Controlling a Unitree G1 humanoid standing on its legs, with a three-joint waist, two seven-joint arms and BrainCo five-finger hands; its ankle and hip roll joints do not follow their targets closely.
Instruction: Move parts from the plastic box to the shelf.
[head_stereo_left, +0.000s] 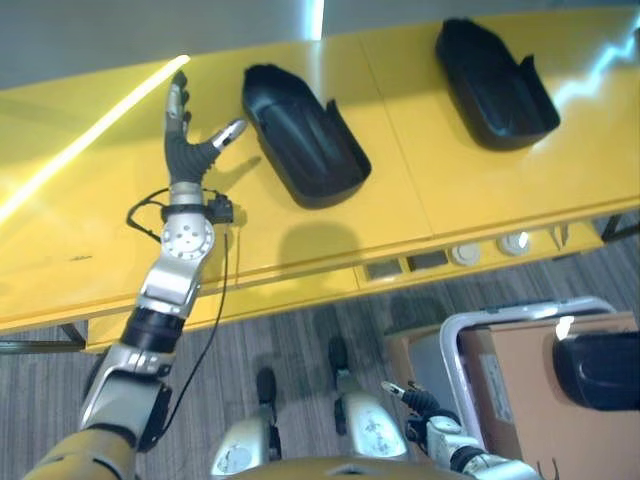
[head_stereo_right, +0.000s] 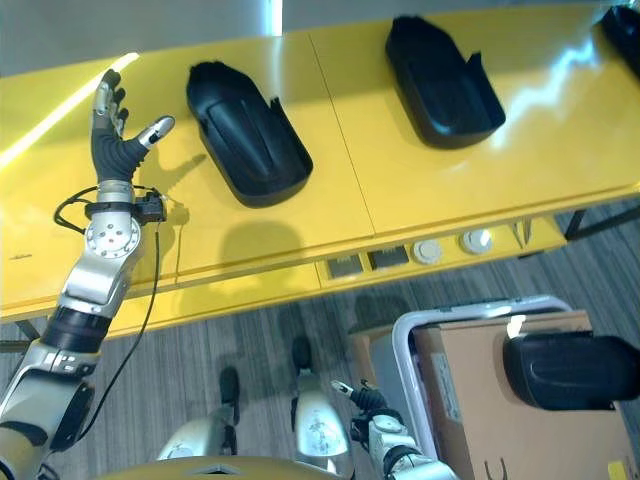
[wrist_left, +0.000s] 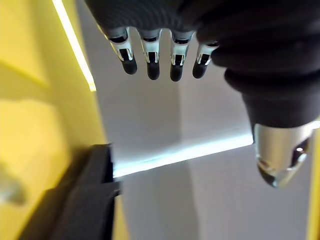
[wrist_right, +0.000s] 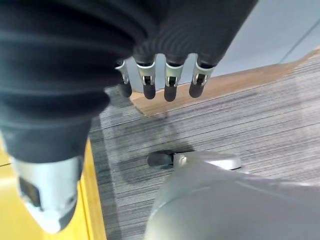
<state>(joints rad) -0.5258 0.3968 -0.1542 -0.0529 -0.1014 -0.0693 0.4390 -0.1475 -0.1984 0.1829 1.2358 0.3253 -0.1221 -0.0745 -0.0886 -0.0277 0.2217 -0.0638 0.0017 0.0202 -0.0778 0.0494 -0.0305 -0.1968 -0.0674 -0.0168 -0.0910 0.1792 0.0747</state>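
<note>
Brown cardboard fills the plastic box (head_stereo_right: 470, 330) at the near right, a grey-rimmed bin on the floor with one black moulded part (head_stereo_right: 570, 370) resting across its right side. Just left of it, low by the robot's body, the right hand (head_stereo_left: 418, 402) hangs with its fingers straight and relaxed, holding nothing; the right wrist view shows them spread over the grey floor.

Farther out, the yellow shelf (head_stereo_left: 470, 190) runs across the scene. Over its left end the left hand (head_stereo_left: 188, 140) is raised with fingers extended and thumb splayed, released and empty, just beside the near-left black part (head_stereo_left: 300, 135), not touching it. That part lies open side up on the shelf. A second black part (head_stereo_left: 495, 85) lies farther right and well apart from the first; in the right eye view the edge of another dark piece shows at the far right corner.

As I judge it, a placement is finished and the left hand is clear of the shelf. The next move calls for reaching to the box at the near right and closing on the part lying there, then carrying it to a bare stretch of shelf
</note>
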